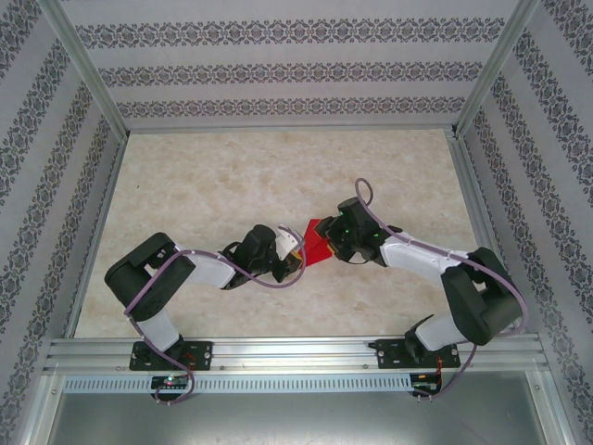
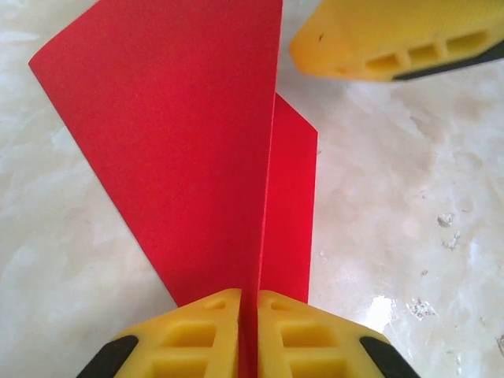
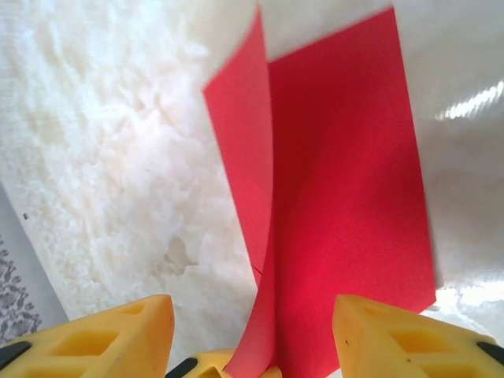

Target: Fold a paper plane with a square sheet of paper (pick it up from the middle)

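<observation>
The square sheet of paper (image 1: 318, 243), bright red and creased into a narrower shape, is held just above the table's middle between both arms. My left gripper (image 2: 249, 303) is shut on its central fold, and two flaps (image 2: 181, 142) fan out ahead of the yellow fingers. My right gripper (image 3: 252, 315) stands open, its fingertips (image 3: 134, 331) apart on either side of the red paper (image 3: 339, 181) without touching it. From above, the left gripper (image 1: 295, 250) and right gripper (image 1: 335, 239) face each other across the sheet. One right fingertip (image 2: 394, 39) shows in the left wrist view.
The pale marbled table (image 1: 204, 185) lies open around the arms. Patterned walls and a metal frame (image 1: 278, 125) close it in on three sides. A rail (image 1: 296, 352) with both arm bases runs along the near edge.
</observation>
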Available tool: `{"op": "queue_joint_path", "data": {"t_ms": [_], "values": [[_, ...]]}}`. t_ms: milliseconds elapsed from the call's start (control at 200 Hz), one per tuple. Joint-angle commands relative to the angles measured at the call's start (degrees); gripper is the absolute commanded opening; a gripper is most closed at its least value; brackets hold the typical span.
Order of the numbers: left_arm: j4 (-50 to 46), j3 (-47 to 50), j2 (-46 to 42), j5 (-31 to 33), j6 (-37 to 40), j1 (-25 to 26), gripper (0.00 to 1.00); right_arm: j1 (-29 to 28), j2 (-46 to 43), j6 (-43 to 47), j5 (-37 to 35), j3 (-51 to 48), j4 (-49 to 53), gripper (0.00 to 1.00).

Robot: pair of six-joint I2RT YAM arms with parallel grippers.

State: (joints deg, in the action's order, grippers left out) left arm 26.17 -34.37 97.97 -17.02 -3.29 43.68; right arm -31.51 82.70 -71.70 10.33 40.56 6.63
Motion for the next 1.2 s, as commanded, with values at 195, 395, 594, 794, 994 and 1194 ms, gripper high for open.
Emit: {"op": "queue_joint_path", "data": {"t_ms": [195,395,594,794,994,1194], "values": [[1.52,-0.24,1.60,-1.45,-16.34,-0.26,0.09,1.54,-3.74,18.21,6.37,-6.67,-10.19,0.53],[1.86,0.31,0.98,-0.85,-19.79,-0.35,0.09,1.08,0.92,21.02,10.33,-5.04,-10.75,0.40],[0.99,0.27,0.37,-0.01,-19.99,-0.35,0.10,0.97,5.58,21.82,10.05,-2.03,-9.46,0.34],[-0.37,-0.38,0.82,-1.16,-20.78,-0.35,0.15,1.01,8.94,22.35,11.27,-0.81,-12.29,0.36],[-3.05,-1.09,0.29,-2.64,-21.66,-0.69,0.21,1.06,10.98,22.64,11.38,-0.65,-12.87,0.39],[-5.53,-1.46,-2.39,-3.09,-23.12,-1.39,0.29,1.01,11.79,22.98,10.55,-0.83,-11.99,0.43]]}}
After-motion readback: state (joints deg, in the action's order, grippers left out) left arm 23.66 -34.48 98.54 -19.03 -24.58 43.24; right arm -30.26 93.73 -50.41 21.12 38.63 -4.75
